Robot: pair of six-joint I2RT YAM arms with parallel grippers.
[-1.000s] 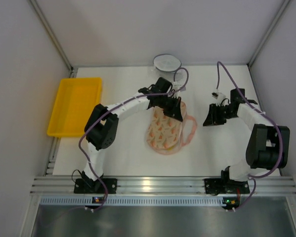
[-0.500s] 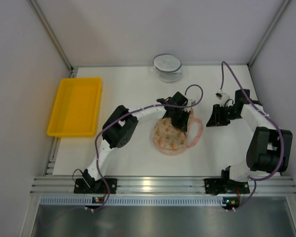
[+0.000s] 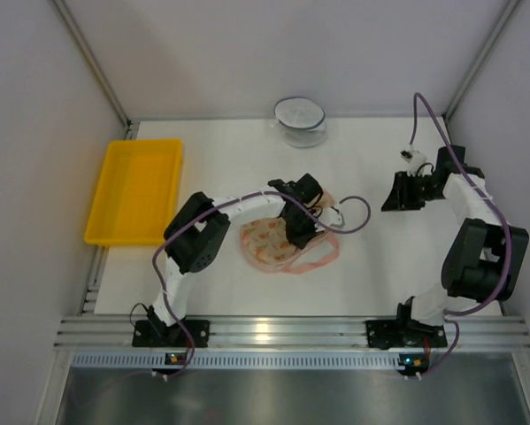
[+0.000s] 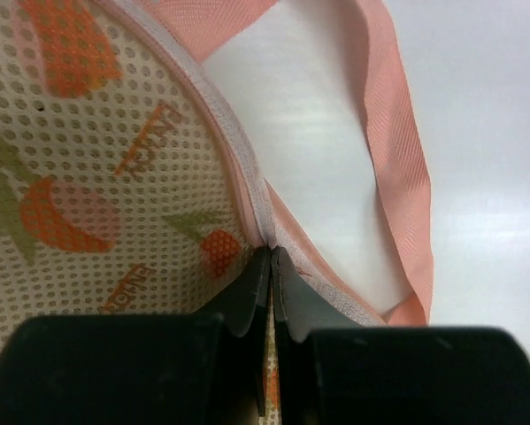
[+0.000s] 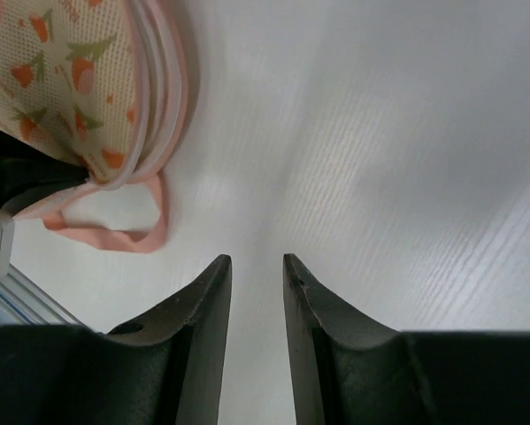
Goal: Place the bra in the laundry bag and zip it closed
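Observation:
The laundry bag [image 3: 266, 243], cream mesh with orange print and pink zip edging, lies mid-table with its pink strap loop [image 3: 322, 251] trailing to the right. My left gripper [image 3: 296, 227] sits on the bag's right edge. In the left wrist view its jaws are pressed together on the zip edging [image 4: 247, 190], with the mesh [image 4: 88, 168] to the left and the strap [image 4: 397, 168] to the right. My right gripper [image 3: 403, 194] hovers over bare table at the back right, open with nothing between its fingers [image 5: 257, 262]. The bag [image 5: 74, 75] shows far off at its upper left. The bra is hidden in every view.
A yellow plastic tray [image 3: 134, 190] stands at the table's left edge. A clear round bowl [image 3: 300, 120] sits at the back centre. Purple cables loop off both wrists, the left one beside the strap [image 3: 357, 212].
My left gripper has swung toward the near left, pulling the bag's edge along, so the bag has shifted left and turned. The right arm has drawn back toward the right wall.

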